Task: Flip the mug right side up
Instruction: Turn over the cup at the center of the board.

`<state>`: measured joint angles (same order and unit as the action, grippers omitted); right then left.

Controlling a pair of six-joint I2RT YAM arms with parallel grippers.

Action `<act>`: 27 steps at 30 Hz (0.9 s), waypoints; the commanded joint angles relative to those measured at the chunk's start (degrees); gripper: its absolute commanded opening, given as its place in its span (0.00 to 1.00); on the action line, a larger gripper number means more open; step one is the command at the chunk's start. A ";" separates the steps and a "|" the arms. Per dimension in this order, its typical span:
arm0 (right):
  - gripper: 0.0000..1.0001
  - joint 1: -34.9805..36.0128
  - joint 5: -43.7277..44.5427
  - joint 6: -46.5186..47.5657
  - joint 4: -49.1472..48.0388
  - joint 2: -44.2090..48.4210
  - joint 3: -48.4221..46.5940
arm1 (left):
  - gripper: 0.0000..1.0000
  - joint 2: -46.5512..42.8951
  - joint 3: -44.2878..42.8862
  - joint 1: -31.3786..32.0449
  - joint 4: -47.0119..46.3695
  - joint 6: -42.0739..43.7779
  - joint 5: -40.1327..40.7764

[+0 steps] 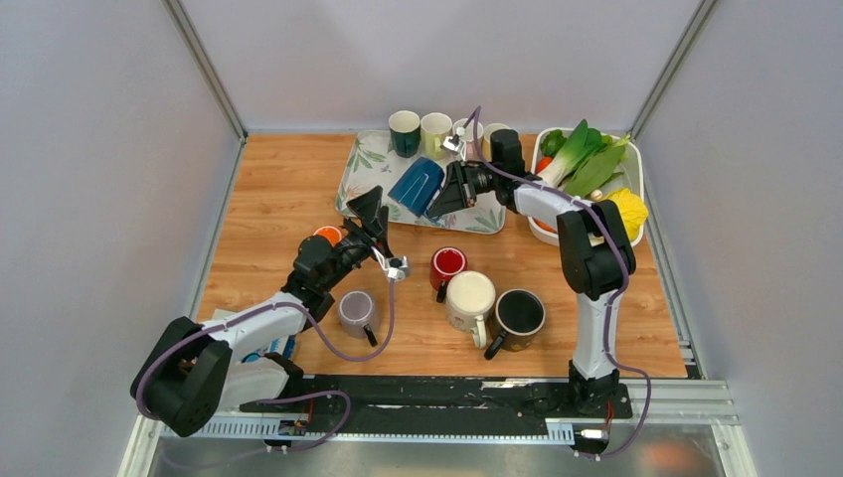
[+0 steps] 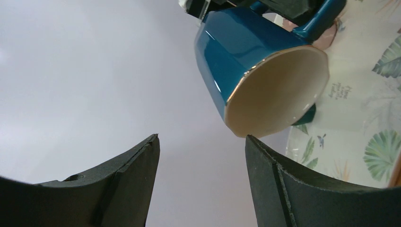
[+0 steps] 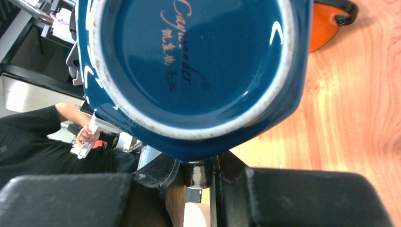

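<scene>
The blue mug [image 1: 416,185] hangs tilted above the leaf-patterned tray [image 1: 363,164], its cream mouth facing down and left. My right gripper [image 1: 449,191] is shut on its handle. In the right wrist view the mug's base [image 3: 189,61] fills the frame, and the handle sits pinched in the gripper [image 3: 215,163]. My left gripper [image 1: 368,204] is open and empty just left of and below the mug. In the left wrist view the mug's mouth [image 2: 276,90] lies up and right of the gripper [image 2: 201,139], above the tray [image 2: 359,118].
Several upright mugs [image 1: 405,132] stand at the tray's back. On the table are a red mug [image 1: 446,266], a cream mug [image 1: 469,298], a black mug [image 1: 518,313], a grey mug [image 1: 356,310] and an orange one [image 1: 328,235]. A white vegetable basket [image 1: 636,159] stands at the back right.
</scene>
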<state>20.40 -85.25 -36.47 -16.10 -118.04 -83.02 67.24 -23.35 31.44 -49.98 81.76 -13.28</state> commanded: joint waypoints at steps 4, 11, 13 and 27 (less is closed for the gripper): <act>0.00 2.95 -7.99 -0.67 -6.78 3.58 2.72 | 0.68 2.80 1.69 0.33 -9.80 3.41 -5.11; 0.00 2.80 -8.43 -3.04 -7.19 1.48 2.15 | 0.55 14.77 0.31 3.37 -29.58 6.73 -0.73; 0.00 3.32 -8.99 -3.23 -7.25 1.09 1.29 | 0.52 17.21 -0.20 3.71 -31.83 7.12 -0.14; 0.93 0.37 5.14 9.28 -1.72 6.03 2.72 | 0.00 4.85 -2.30 4.18 -12.44 -2.43 9.15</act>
<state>22.57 -86.00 -37.12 -20.03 -117.60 -79.83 82.32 -22.98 35.46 -70.28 84.58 -10.33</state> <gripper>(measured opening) 0.695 0.119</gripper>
